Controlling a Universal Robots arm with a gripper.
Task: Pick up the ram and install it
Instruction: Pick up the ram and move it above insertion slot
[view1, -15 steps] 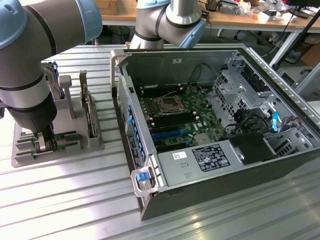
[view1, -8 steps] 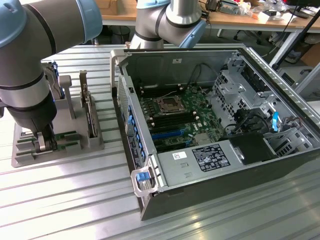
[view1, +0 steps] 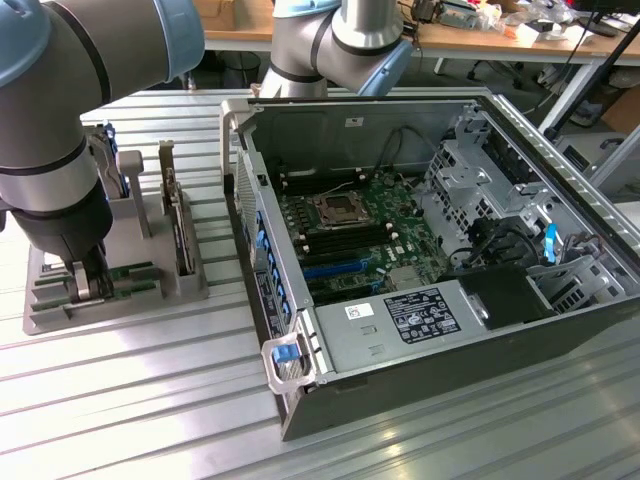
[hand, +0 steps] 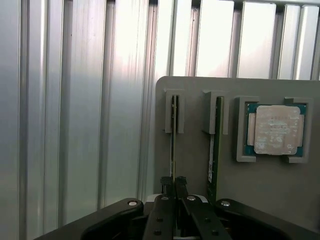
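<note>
Now end effector (hand: 173, 182) pinches ram (hand: 173, 150) edge.

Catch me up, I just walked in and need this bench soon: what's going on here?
The robot arm's gripper is shut on the ram, a thin green stick standing on edge in the grey holder. A second stick sits in the next slot, with a processor chip beside it. The open computer case lies at the exterior view's right, its motherboard exposed.

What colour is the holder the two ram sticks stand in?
The holder is plain grey; the wrist view shows it best.
</note>
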